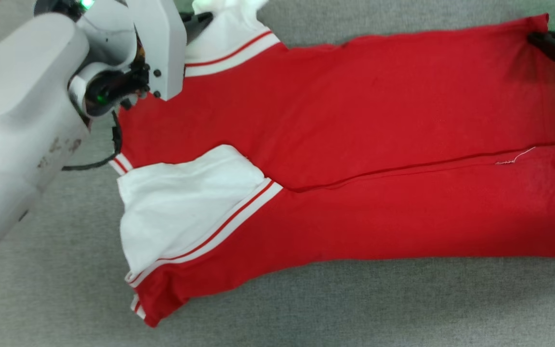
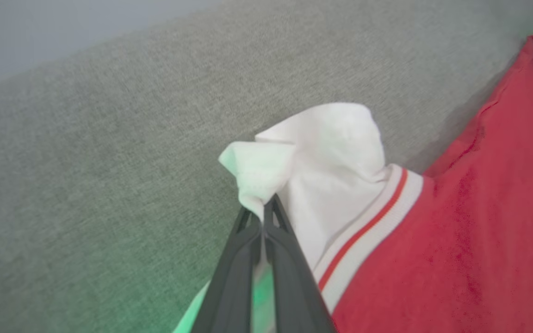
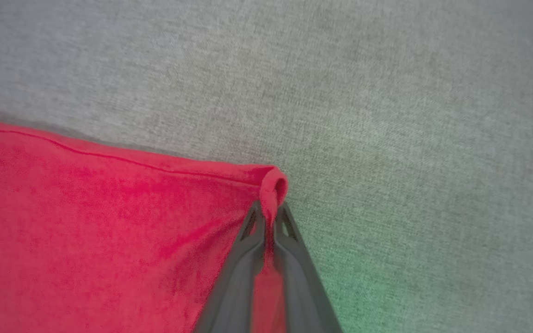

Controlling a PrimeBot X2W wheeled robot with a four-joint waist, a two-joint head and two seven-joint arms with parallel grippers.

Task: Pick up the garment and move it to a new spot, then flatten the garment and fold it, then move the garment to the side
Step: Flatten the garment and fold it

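The red garment (image 1: 378, 120) lies spread across the grey cloth surface, one long edge folded over along a crease through its middle. A white sleeve with striped trim (image 1: 186, 212) rests on top at the lower left. My left gripper (image 2: 263, 207) is shut on the other white sleeve (image 2: 322, 152) at the garment's far left corner. My right gripper (image 3: 269, 210) is closing on a rolled red hem corner (image 3: 273, 185) at the far right; its dark fingers (image 1: 545, 42) show at the head view's upper right edge.
The grey fabric surface (image 1: 56, 289) runs all around the garment, with open room in front and to the left. My pale left forearm (image 1: 22, 120) crosses the upper left of the head view.
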